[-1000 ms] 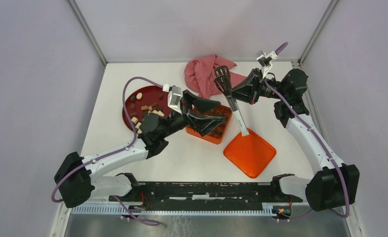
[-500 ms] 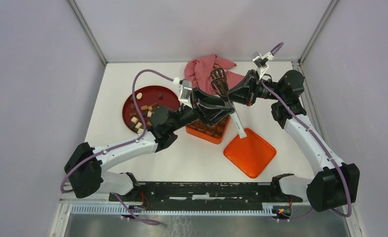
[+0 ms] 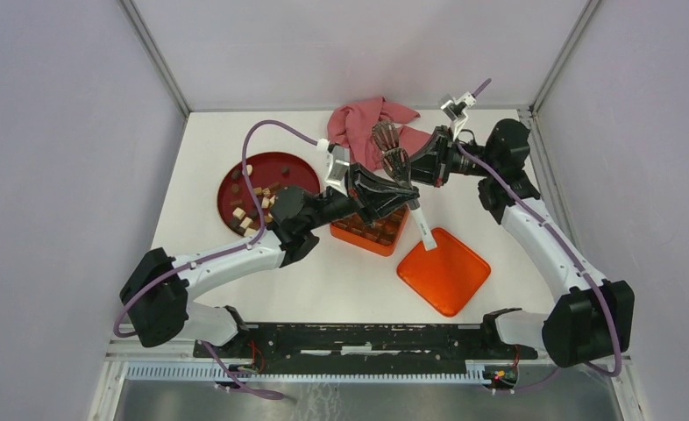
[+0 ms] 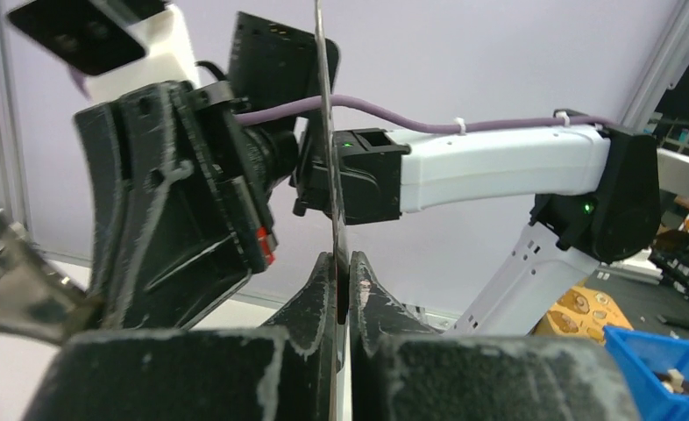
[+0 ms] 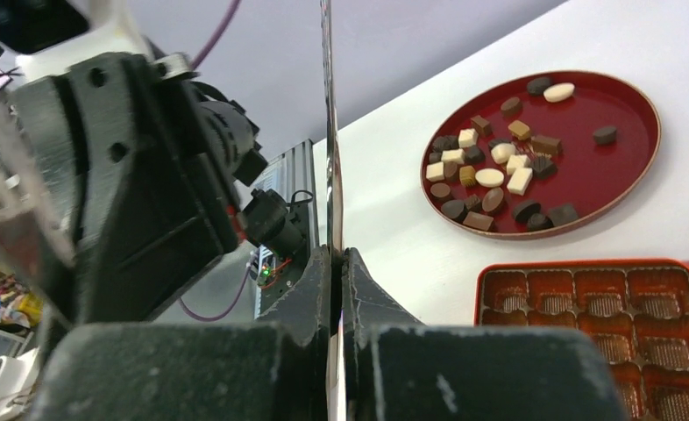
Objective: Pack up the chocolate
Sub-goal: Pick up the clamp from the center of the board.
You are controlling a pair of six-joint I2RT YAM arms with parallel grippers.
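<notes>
Two pincers now grip one long tool (image 3: 424,232), because the left pincer (image 4: 341,263) has just snapped shut on it beside the clenched right pincer (image 5: 337,254), while the chocolates (image 5: 490,175) wait on the red plate (image 5: 586,175) and the orange tin (image 5: 578,263) looks empty.
</notes>
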